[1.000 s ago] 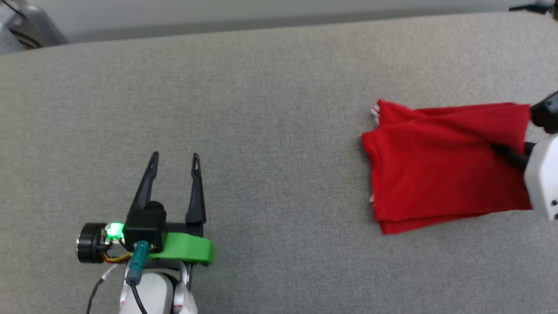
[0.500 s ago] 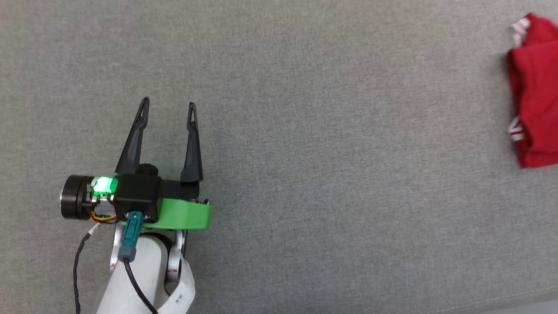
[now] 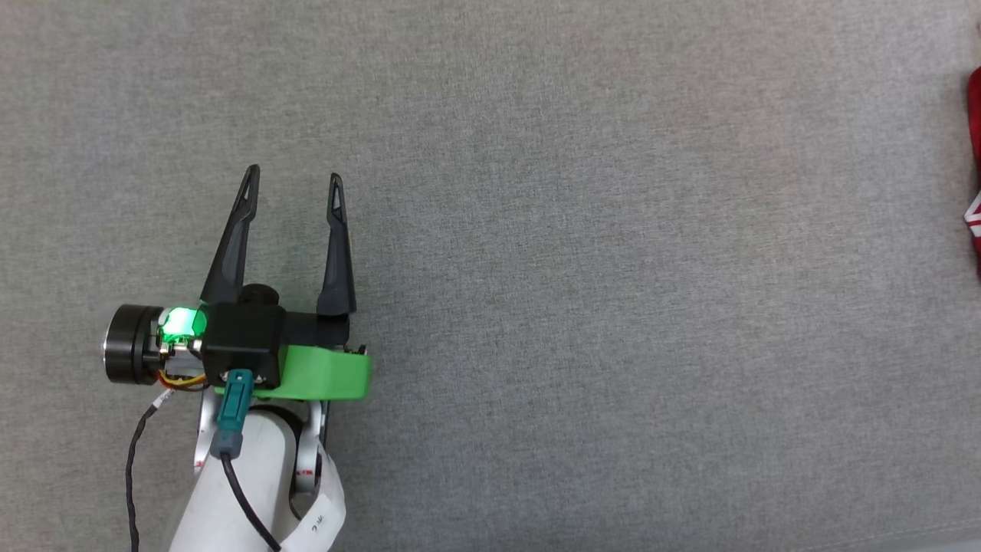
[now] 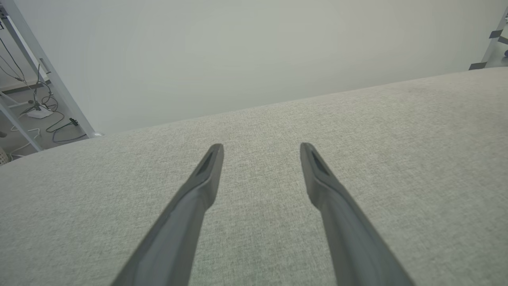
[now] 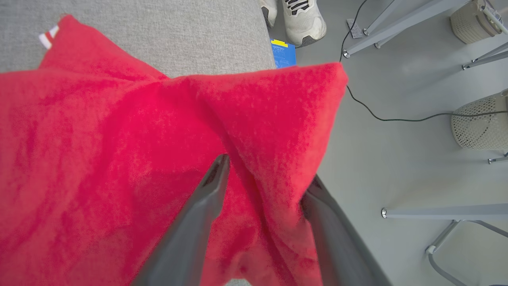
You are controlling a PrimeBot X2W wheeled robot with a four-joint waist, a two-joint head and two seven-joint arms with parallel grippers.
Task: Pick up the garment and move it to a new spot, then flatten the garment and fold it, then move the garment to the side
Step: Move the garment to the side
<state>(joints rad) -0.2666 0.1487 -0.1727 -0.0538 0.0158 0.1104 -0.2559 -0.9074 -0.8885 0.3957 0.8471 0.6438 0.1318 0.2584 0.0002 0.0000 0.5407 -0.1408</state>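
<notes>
Currently | left gripper (image 3: 293,175): fingers spread, holding nothing, over the grey surface (image 3: 582,268) | shirt (image 3: 976,115): red, on the surface at the head view's right border, well apart from the left gripper | right gripper (image 5: 266,174): released, fingers apart; a raised shirt fold lies between them, draped over one finger
</notes>
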